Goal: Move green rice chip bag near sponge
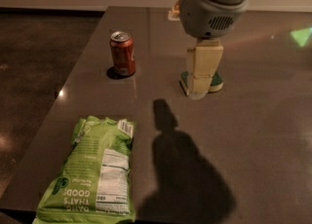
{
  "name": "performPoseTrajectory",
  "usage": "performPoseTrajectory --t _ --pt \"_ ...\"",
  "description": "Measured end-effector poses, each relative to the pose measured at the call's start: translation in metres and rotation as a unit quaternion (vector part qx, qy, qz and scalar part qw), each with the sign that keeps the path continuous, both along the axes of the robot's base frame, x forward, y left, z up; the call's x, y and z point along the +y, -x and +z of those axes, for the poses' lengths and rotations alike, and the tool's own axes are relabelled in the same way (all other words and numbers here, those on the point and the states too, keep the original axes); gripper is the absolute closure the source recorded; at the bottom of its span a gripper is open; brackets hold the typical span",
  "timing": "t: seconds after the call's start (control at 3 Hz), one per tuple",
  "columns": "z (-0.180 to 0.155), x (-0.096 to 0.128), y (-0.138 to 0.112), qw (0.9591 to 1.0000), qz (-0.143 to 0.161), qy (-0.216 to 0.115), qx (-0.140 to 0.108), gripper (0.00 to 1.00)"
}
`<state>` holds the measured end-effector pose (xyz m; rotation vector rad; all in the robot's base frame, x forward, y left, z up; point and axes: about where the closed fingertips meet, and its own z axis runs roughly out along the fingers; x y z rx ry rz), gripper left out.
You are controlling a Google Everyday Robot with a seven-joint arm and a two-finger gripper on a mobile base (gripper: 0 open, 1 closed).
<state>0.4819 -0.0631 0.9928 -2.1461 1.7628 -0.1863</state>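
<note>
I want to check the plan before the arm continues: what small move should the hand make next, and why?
Probably the hand should travel left and toward the near edge, to above the green rice chip bag. The hand hangs by the sponge, hiding most of it, while the bag lies flat and ungrasped at the table's near left corner, far from the sponge.
</note>
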Motion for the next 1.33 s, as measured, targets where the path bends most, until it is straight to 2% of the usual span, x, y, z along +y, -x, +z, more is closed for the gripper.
performPoseTrajectory --t 0.33,0.67,1.0,1.33 --pt "-0.014 0.033 0.007 0.9963 0.074 0.041 -0.013 0.0" --pt "-0.04 0.058 0.024 0.9849 0.155 0.077 0.001 0.0" --pt "-0.071 0.082 0.046 0.9633 0.24 0.115 0.035 0.0" --pt "-0.095 0.101 0.061 0.9424 0.296 0.144 0.059 0.0"
